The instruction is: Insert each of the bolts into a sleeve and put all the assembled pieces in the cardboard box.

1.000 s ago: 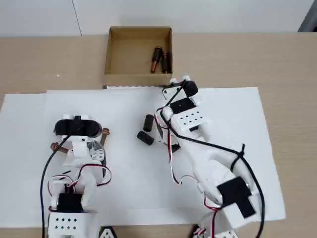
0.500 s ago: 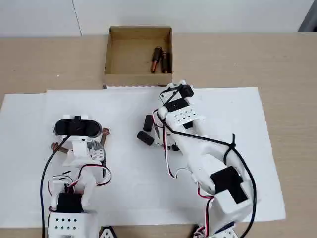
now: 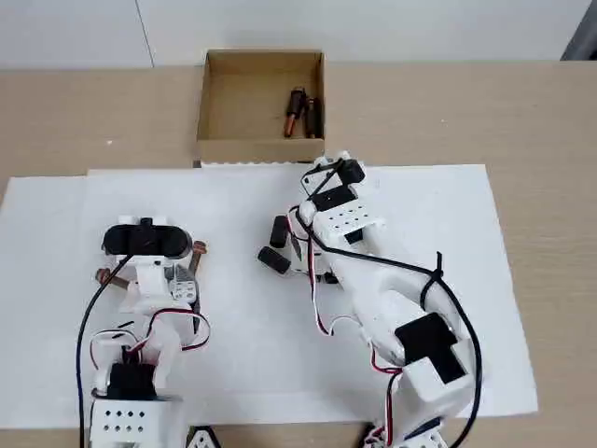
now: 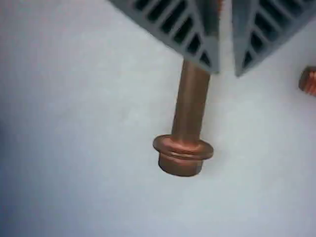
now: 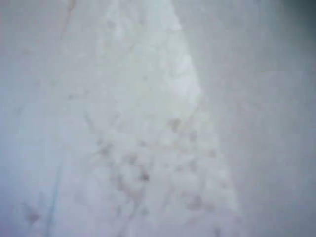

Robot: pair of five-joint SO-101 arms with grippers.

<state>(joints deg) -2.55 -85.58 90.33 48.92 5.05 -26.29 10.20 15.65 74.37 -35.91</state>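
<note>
Bolt [image 4: 190, 118] beneath left fingers [image 4: 182, 24], 2 sleeves [image 3: 273, 260] apparently beside right arm [image 3: 347, 220]

High camera looks down over the table [image 3: 522, 112]; both wrist cameras face its white sheet [image 3: 252, 364] closely.

Bare paper [image 3: 247, 345] between the two arms leaves open passage. The right arm [image 3: 373, 271] stretches across the middle, just beside two sleeves [image 3: 273, 260]. A bolt [image 3: 198, 250] sticks out at each side of the left arm [image 3: 140, 289]. The left half of the box [image 3: 213, 103] is bare.

bolt [image 4: 190, 113] end hidden behind fingers [image 4: 187, 29], second bolt [image 4: 308, 81] cut off
</note>
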